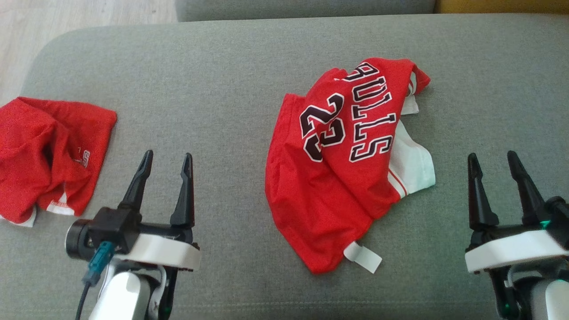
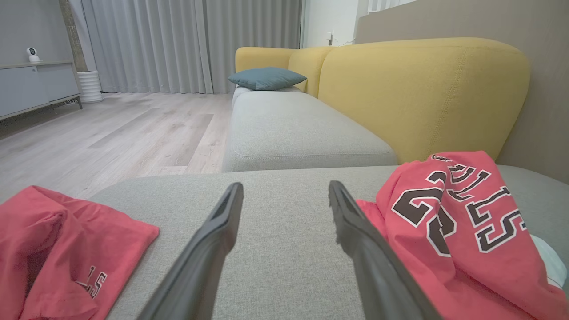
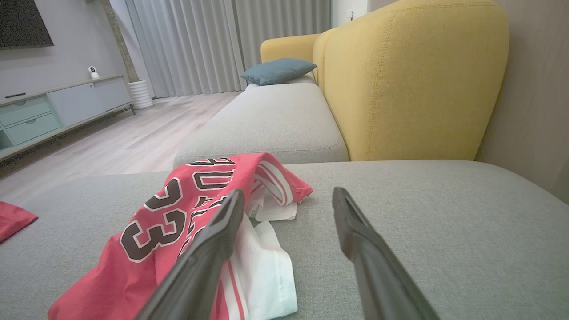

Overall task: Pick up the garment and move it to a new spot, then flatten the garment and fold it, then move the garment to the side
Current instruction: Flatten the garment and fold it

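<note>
Garment (image 1: 329,186): crumpled on the grey cushion (image 1: 231,89), between both grippers, touching neither.
Left gripper (image 1: 168,154): jaws wide apart, empty.
Right gripper (image 1: 491,154): jaws wide apart, empty.

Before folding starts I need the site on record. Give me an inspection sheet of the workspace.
Surface: grey seat cushion, flat fabric.
Job's things: red jersey, crumpled mid-cushion, lettering up, white tag at its near edge, not yet flattened.
Clutter: second red garment, bunched at the cushion's left edge.
Grippers: left gripper and right gripper, jaws open, holding nothing, either side of the jersey and apart from it.
Cables: teal plug with a dark lead at the left wrist.
Surroundings: yellow sofa back, blue pillow, grey curtains, wooden floor.
</note>
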